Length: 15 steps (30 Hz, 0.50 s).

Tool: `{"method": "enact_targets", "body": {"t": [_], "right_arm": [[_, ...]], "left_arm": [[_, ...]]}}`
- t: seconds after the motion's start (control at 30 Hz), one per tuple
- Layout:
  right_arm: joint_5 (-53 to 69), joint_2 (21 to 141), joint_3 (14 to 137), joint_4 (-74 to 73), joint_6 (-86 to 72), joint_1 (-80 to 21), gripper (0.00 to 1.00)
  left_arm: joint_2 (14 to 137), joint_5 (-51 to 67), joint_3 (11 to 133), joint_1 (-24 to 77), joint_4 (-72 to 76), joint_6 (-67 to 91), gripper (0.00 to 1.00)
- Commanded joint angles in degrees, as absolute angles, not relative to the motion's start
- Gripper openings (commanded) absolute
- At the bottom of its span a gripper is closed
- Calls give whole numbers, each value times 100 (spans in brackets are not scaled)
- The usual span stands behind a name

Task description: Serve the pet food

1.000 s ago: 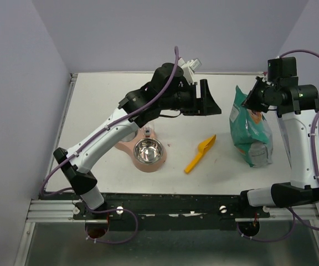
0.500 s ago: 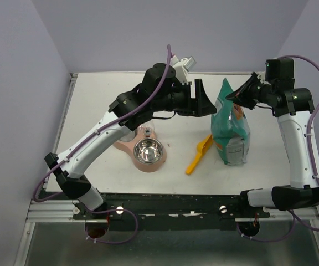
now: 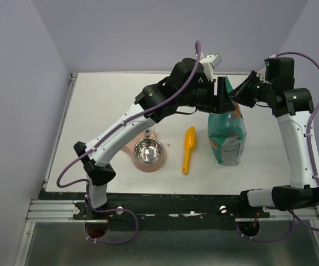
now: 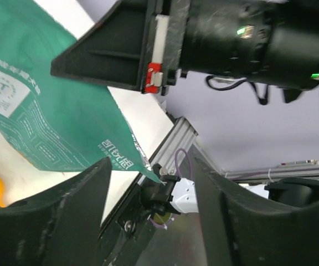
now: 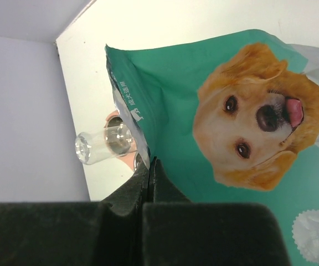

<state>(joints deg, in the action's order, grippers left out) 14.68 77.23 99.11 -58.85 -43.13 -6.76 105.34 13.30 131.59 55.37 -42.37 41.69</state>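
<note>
Beside the yellow scoop (image 3: 188, 149), teal bag (image 3: 226, 133) labelled "FIT", right tool (image 5: 149, 165) clamped on it, left tool (image 4: 151, 166) apart.

Bag (image 3: 226, 136): smooth teal plastic film, printed, with a slight sheen. Bowls (image 3: 148, 150): polished, mirror-bright metal, seated in a smooth pink plastic stand (image 3: 148, 167). Scoop (image 3: 188, 149): glossy yellow plastic. Bottle (image 5: 101, 145): transparent and glossy. Table (image 3: 104, 100): matt white. Fingers (image 5: 65, 233) of the right gripper (image 5: 150, 163): matt black, finely grained.

teal bag (image 3: 227, 136) 1 | yellow scoop (image 3: 188, 151) 1 | steel bowl (image 3: 148, 151) 2 | bottle (image 5: 105, 145) 1 | stand (image 3: 127, 148) 1
</note>
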Motion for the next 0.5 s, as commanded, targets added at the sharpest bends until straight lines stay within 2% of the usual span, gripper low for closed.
{"method": "enact_targets", "body": {"t": [0.0, 0.2, 0.47], "right_arm": [[1564, 7524, 10389, -5519, -4087, -721, 1], [1740, 7515, 10353, -5476, -4192, -721, 1], [1609, 7638, 10669, -5853, -3920, -729, 5]], "left_arm": [[10810, 968, 13412, 5739, -4605, 4035, 65], [11109, 782, 13491, 5845, -4386, 3823, 63], [11549, 896, 13869, 5880, -4289, 3788, 39]]}}
